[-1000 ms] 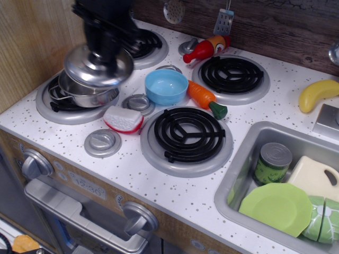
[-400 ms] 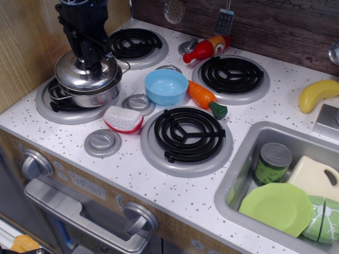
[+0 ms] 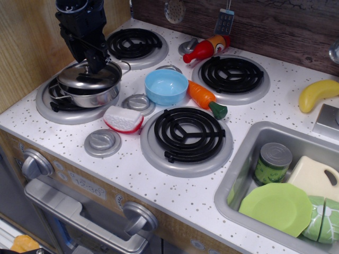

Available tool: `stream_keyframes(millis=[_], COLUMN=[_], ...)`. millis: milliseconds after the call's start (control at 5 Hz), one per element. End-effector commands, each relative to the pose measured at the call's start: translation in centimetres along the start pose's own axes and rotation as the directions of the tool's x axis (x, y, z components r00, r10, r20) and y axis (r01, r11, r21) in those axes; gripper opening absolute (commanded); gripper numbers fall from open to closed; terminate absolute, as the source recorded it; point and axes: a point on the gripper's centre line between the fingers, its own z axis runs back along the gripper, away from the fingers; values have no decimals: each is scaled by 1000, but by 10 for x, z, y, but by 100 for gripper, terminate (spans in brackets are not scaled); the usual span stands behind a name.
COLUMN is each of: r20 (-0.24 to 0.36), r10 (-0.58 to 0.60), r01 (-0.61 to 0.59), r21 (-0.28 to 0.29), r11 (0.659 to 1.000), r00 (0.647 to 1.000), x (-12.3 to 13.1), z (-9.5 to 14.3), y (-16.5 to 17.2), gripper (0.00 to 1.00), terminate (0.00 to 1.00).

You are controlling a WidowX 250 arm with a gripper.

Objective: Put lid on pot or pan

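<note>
The round shiny steel lid lies on the small steel pot, which stands on the front left burner. The lid sits tilted on the pot's mouth. A thin wire handle of the pot shows at its right side. My black gripper comes down from above onto the middle of the lid. Its fingers are open at the lid's knob.
A light blue bowl, a toy carrot and a red and white toy piece lie right of the pot. Flat grey discs lie between the burners. A sink with dishes is at the right. A wooden wall stands close on the left.
The gripper has lowered the lid from above the pot down onto its rim. The lid was about level a second ago and now sits tilted on the pot.
</note>
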Motion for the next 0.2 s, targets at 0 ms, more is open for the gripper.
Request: stream_keyframes(millis=[0], r20=[30], r10=[-25], r01=[25], r21=[21], r11=[999], r00=[999], x=[2], z=[8], y=[6], gripper=[100], terminate=[100])
